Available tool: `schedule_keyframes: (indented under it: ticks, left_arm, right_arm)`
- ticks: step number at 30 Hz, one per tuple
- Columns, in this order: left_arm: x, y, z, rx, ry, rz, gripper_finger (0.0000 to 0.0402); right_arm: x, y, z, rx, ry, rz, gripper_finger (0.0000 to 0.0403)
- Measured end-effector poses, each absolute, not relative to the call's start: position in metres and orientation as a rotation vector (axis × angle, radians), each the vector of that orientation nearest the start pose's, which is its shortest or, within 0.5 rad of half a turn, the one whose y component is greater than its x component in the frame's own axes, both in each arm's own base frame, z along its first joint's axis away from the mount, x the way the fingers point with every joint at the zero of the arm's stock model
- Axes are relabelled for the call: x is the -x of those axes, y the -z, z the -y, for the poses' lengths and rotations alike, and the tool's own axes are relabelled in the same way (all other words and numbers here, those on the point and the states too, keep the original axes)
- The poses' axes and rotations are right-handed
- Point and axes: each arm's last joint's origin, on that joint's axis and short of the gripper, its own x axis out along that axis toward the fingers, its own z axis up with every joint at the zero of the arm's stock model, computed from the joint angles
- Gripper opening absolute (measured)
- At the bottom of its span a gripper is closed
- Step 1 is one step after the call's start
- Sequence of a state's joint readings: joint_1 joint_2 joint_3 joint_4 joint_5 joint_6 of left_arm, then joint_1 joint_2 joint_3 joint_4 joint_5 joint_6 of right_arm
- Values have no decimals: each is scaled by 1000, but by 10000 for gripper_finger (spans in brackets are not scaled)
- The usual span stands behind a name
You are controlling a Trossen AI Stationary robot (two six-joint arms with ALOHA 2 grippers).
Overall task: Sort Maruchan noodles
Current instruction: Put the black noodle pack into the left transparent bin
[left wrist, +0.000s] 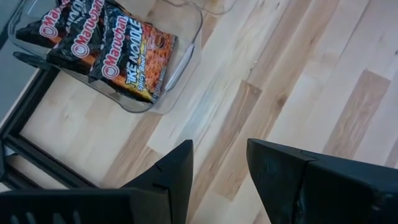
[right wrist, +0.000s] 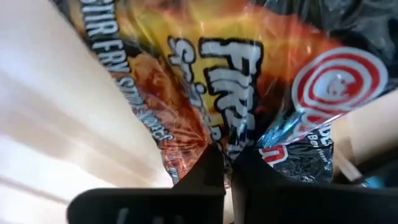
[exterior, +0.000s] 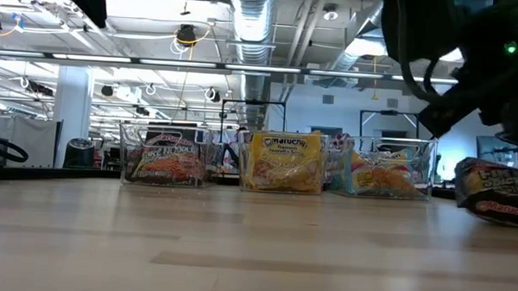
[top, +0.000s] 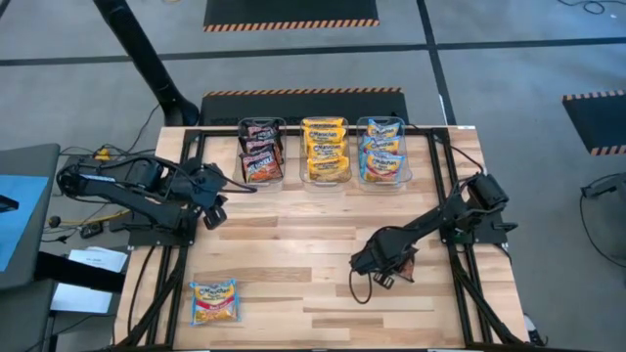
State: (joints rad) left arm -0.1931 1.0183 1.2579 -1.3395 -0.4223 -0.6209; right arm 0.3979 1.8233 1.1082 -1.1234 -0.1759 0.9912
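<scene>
Three clear tubs stand along the table's far edge, holding red-black packets (top: pixel 262 153), yellow-orange packets (top: pixel 325 149) and blue-yellow packets (top: pixel 381 153). One blue-yellow-pink packet (top: pixel 213 301) lies flat near the table's near left corner. My right gripper (top: pixel 387 266) is over the table's right half, shut on a dark red-black packet (top: pixel 402 260), which also shows in the low view (exterior: pixel 497 194). My left gripper (top: pixel 211 199) is open and holds nothing. It hovers at the left, just short of the red-black tub (left wrist: pixel 118 59). My right gripper (right wrist: pixel 227 171) pinches the red-black packet between its two fingers, at a crinkled edge (right wrist: pixel 239 146) near the red-and-white logo. The fingers slant down toward the table's near right. Whether the packet rests on the table or hangs just clear, I cannot tell.
Black frame rails (top: pixel 440 166) run along the table's left, right and far sides, with cables beside them. Bare wood (top: pixel 293 244) lies between the two grippers and in front of the tubs.
</scene>
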Motion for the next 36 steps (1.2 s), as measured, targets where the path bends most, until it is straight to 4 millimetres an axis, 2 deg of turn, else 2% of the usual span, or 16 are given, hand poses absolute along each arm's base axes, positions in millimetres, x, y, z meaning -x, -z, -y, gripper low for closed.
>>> schedule_keyframes:
  ticks: [9, 18, 26, 36]
  left_arm:
    - [-142, -358, 16, 211, -507, -1003, 142]
    - [-143, -357, 17, 242, -470, -1024, 183]
    - [-150, -360, 17, 394, -477, -957, 189]
    - [-168, -373, 20, 571, -440, -720, 190]
  right_arm:
    - [-286, -182, -125, -502, 459, -1722, 6]
    - [-314, -221, -127, -488, 427, -1500, 6]
    - [-337, -259, -117, -410, 361, -1314, 6]
    - [-356, -299, -91, -314, 374, -1137, 7]
